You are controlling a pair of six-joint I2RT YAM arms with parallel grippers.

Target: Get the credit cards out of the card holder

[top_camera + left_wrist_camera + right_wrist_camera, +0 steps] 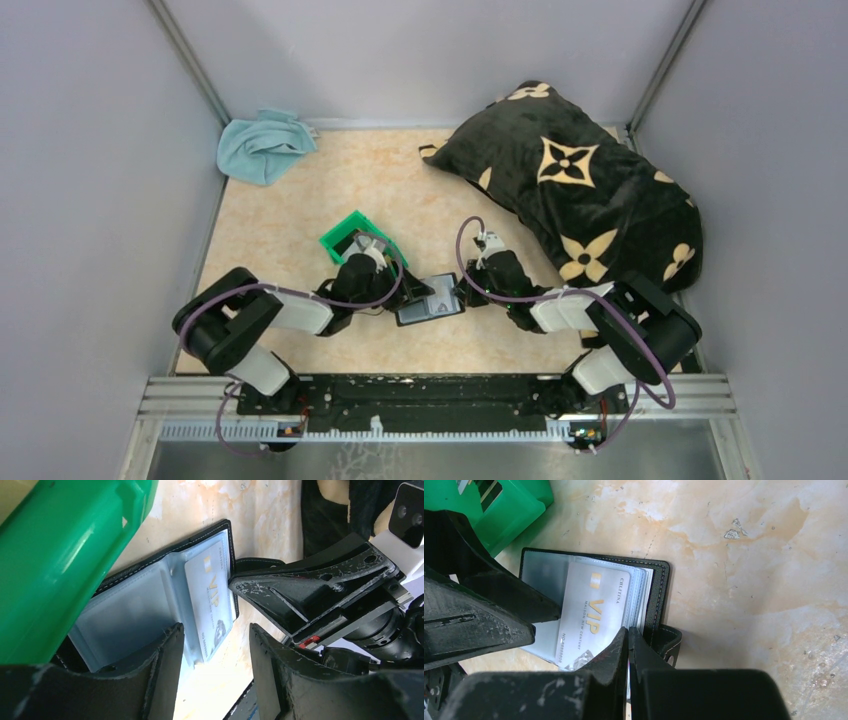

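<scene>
left gripper (215,630) parted over card holder (130,610), right gripper (628,630) closed

Plain grey walls (420,50) enclose a beige marbled tabletop (380,170), evenly lit, with an aluminium rail (180,405) along its near edge.

Green bin (65,555) crowds card holder (135,605) far-left side; shut right pincer (628,630) blocks right edge; bench (400,170) beyond open.

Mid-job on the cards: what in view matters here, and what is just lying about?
Job: card holder, pale VIP card in it, left end effector, right end effector, green bin (likely drop-off).
Lying about: blue cloth, black patterned cushion.
</scene>
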